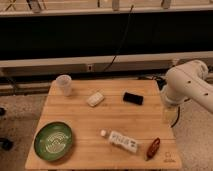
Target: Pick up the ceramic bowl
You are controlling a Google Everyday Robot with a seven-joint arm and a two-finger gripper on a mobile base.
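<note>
- Table (100, 127) of pale wooden planks carries every loose item in view; speckled floor shows on both sides of it.
- The ceramic bowl (53, 141) sits upright at the table's near left corner. It is wide, shallow and glossy green, and it is the largest item there. Its inside shows a pale pattern of concentric rings, uncovered from rim to rim.
- A small translucent plastic cup (64, 84) stands upright at the far left corner, well apart from the bowl. Whether it holds anything cannot be told.
- A small white packet (95, 99) lies near the middle of the far half, tilted.
- A flat black object (133, 98) lies to the right of the packet, apart from it.
- A white bottle (121, 141) lies on its side along the near edge, its cap end towards the bowl.
- A slim reddish-brown object (153, 148) lies just beside the bottle's other end, near the right corner.
- The robot's white arm (187, 85) enters from the right and bends down at the table's right edge.
- The hand (168, 114) hangs below that bend, over the right edge, well apart from the ceramic bowl. Whether it is wide or narrow cannot be told, and nothing is seen in it.
</note>
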